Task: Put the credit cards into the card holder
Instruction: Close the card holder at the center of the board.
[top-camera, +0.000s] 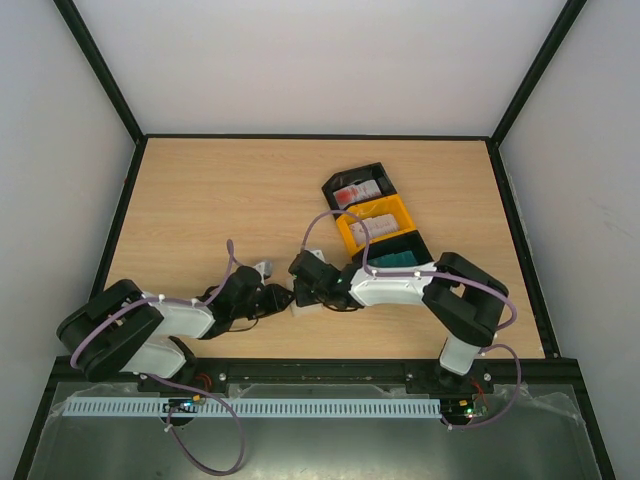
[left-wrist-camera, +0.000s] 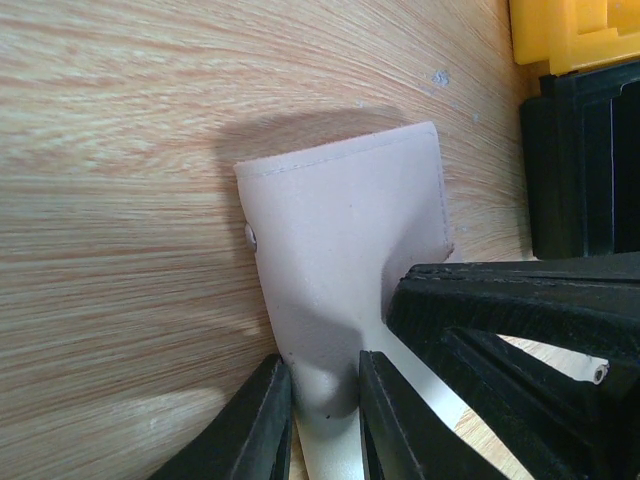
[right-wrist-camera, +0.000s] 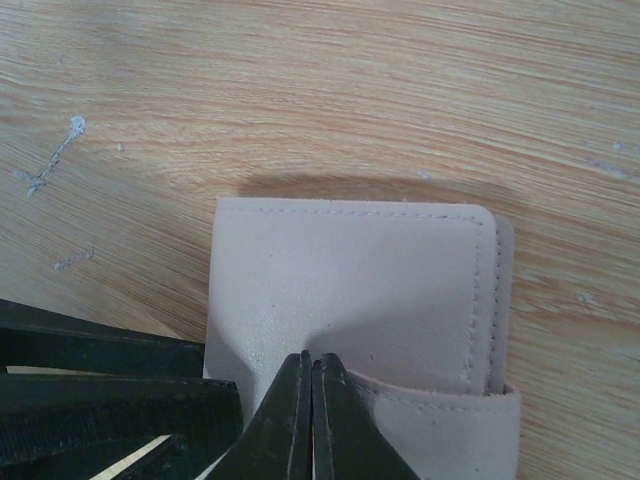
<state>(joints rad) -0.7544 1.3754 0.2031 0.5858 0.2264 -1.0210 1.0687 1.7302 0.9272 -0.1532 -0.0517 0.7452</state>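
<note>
On the wooden table (top-camera: 200, 200), mid near edge, the card holder (right-wrist-camera: 350, 280) looks soft and light, best pinched at a flap edge. The left gripper (left-wrist-camera: 322, 380) clamps its edge; the right gripper (right-wrist-camera: 311, 370), fingers together, presses its cover

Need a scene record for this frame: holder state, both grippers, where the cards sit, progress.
card holder: folded, on or just above the table, between the two arms
left gripper: shut on one edge of the holder
right gripper: fingers together, apparently pinching another edge
far black bin: white-red credit cards
orange bin: beige cards
near black bin: teal cards
progress: neither gripper holds a card, none visible in the holder
</note>
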